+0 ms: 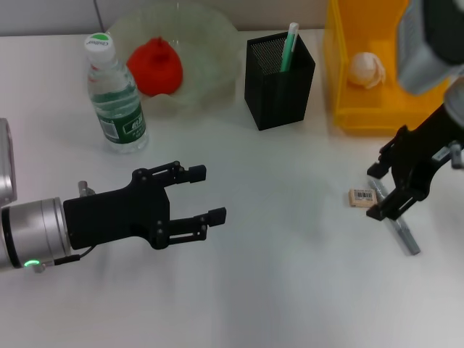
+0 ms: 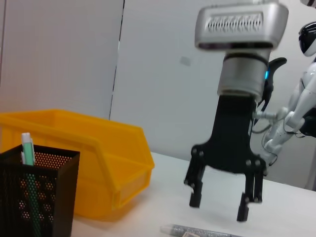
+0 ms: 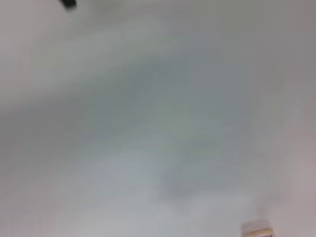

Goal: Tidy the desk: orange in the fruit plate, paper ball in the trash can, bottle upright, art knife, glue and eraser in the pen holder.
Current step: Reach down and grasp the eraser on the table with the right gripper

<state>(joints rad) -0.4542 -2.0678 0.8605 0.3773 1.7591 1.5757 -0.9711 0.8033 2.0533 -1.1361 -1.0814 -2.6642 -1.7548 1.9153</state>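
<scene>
The left gripper (image 1: 206, 194) hangs low over bare desk (image 1: 290, 290) with its fingers spread and nothing between them, apparently idle; beyond it and to its left the bottle (image 1: 114, 94) stands upright, and just past that the orange (image 1: 155, 67) sits in the fruit plate (image 1: 210, 43), so both chores look finished. Ahead of this gripper and to its right, the pen holder (image 1: 279, 80) holds one green-and-white stick, probably the art knife. Farther right, the paper ball (image 1: 367, 69) rests in the trash can (image 1: 341, 72), beyond the right gripper (image 1: 378, 192). That gripper points down at the desk, released and empty, fingertips poised above the remaining items: the eraser (image 1: 362, 197) lies just left of its fingers, apart from them, and a grey stick, likely the glue, lies beneath and nearer the robot. I judge a pickup is next.
</scene>
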